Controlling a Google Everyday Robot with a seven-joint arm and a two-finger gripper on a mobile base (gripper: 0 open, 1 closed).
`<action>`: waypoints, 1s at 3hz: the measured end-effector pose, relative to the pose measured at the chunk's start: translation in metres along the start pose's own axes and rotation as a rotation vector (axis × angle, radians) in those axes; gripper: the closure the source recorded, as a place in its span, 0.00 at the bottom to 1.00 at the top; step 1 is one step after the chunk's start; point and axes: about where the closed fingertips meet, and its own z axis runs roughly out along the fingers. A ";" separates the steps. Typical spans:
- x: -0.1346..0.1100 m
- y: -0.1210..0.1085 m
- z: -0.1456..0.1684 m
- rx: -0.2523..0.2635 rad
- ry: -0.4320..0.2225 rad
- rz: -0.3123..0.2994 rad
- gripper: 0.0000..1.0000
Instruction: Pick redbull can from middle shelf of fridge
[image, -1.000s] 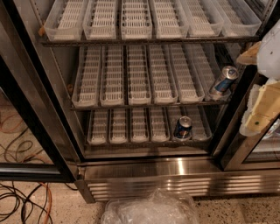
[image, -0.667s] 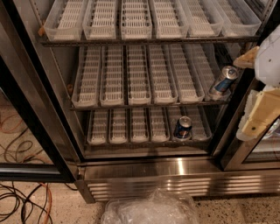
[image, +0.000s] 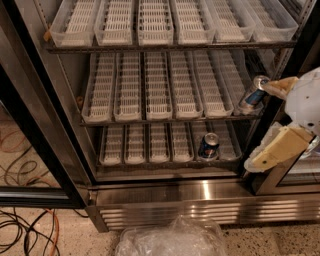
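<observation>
claw (image: 260, 125) is hanging spread wide at the right edge of the fridge (image: 200, 192), pinching nothing, while redbull can (image: 251, 96) is sitting tilted at the right end of middle shelf (image: 150, 118), just left of the upper finger (image: 278, 86), long axis leaning up-right toward it.

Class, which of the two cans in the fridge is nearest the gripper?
The silver-blue redbull can, right end of the middle shelf, beside the gripper at the right edge. The navy can stands lower, on the bottom shelf.
</observation>
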 end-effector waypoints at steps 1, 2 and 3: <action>-0.016 0.007 0.005 0.011 -0.149 0.093 0.00; -0.016 0.007 0.005 0.011 -0.149 0.093 0.00; -0.016 0.008 0.007 0.011 -0.173 0.114 0.00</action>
